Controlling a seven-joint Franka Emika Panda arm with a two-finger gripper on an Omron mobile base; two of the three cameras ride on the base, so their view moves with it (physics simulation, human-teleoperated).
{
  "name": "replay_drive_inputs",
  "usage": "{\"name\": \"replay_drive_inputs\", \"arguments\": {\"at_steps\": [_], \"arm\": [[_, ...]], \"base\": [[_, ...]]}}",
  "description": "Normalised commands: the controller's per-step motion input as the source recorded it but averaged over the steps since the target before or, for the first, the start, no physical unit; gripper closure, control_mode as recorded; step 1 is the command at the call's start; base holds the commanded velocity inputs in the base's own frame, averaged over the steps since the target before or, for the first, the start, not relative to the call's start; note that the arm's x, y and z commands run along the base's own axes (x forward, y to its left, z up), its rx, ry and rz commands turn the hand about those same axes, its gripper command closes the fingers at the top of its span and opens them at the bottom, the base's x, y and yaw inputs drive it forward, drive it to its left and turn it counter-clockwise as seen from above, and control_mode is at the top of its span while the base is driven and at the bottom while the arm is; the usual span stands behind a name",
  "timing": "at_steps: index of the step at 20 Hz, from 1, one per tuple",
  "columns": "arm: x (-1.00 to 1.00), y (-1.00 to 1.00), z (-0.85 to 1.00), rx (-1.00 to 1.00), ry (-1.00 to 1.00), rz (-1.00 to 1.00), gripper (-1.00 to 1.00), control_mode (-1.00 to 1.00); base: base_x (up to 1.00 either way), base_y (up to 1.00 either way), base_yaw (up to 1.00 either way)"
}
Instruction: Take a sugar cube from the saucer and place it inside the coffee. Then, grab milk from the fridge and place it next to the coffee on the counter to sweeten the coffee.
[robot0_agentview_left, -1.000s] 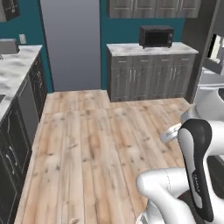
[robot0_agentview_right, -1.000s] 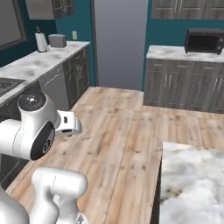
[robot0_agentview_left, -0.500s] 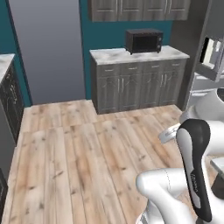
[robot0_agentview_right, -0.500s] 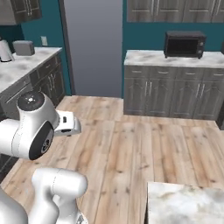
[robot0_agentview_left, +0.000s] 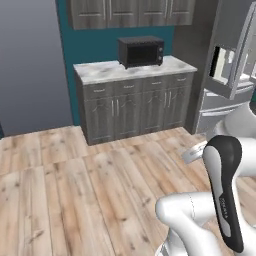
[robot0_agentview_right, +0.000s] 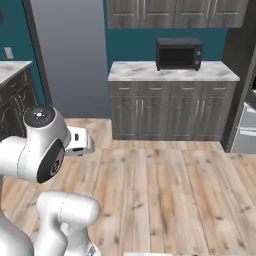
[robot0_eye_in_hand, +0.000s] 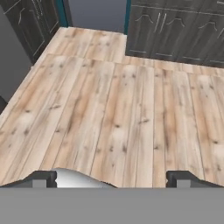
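Over bare floor, claw (robot0_eye_in_hand: 112, 178) spread, fridge (robot0_agentview_left: 231, 75) far right

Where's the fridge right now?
The fridge stands at the right edge of the left base view, its door open, just right of the marble-topped cabinet carrying the black microwave.

Base views look forward from behind, sharing microwave (robot0_agentview_left: 141, 51) (robot0_agentview_right: 179, 53) at 12 o'clock; hand view faces down at floor (robot0_eye_in_hand: 122, 113).

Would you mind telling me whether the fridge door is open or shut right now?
Open. In the left base view the fridge door swings outward at the right edge, showing its pale inner bins.
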Motion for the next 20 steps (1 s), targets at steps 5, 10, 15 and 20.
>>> {"name": "replay_drive_inputs", "arguments": {"at_steps": [5, 10, 15, 20], "arm": [[0.00, 0.00, 0.00, 0.00, 0.00, 0.00, -1.00, 1.00], [0.00, 0.00, 0.00, 0.00, 0.00, 0.00, -1.00, 1.00], [0.00, 0.00, 0.00, 0.00, 0.00, 0.00, -1.00, 1.00], [0.00, 0.00, 0.00, 0.00, 0.00, 0.00, -1.00, 1.00]], "base": [[1.00, -1.00, -0.23], [0.99, 0.20, -0.09], [1.00, -0.05, -0.15], [1.00, -0.82, -0.13]]}}
